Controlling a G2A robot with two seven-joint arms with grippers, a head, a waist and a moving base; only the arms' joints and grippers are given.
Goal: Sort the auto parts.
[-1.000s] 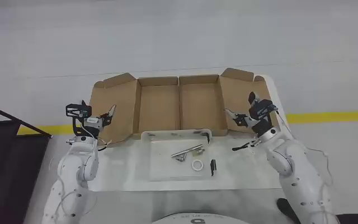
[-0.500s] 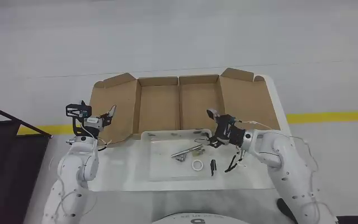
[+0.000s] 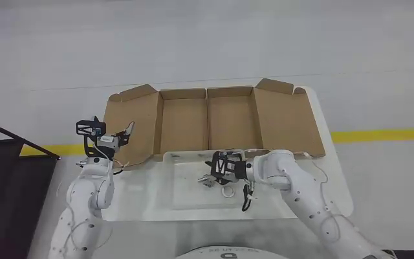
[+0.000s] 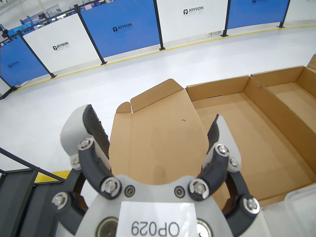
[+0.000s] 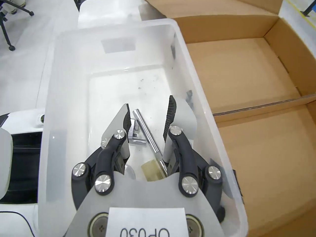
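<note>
The metal rod lies flat on the floor of the clear bin, one end resting against a small steel bracket. It runs lengthwise between the pads of my right gripper. I am closing that gripper, one finger to each side of the rod and touching neither it nor anything else, low inside the bin. I judge this is the stance for closing across the rod's narrow width.

A pale ring sits just behind my fingers, close under the wrist but clear of the rod's near end. It could get dragged along. The bracket, beside one finger, may catch the pad as I close.

The bin wall rises just outside the other finger. Past it is the open cardboard box, its two compartments bare.

My left gripper hangs spread and empty above the box's outer flap, well apart from the bin.
</note>
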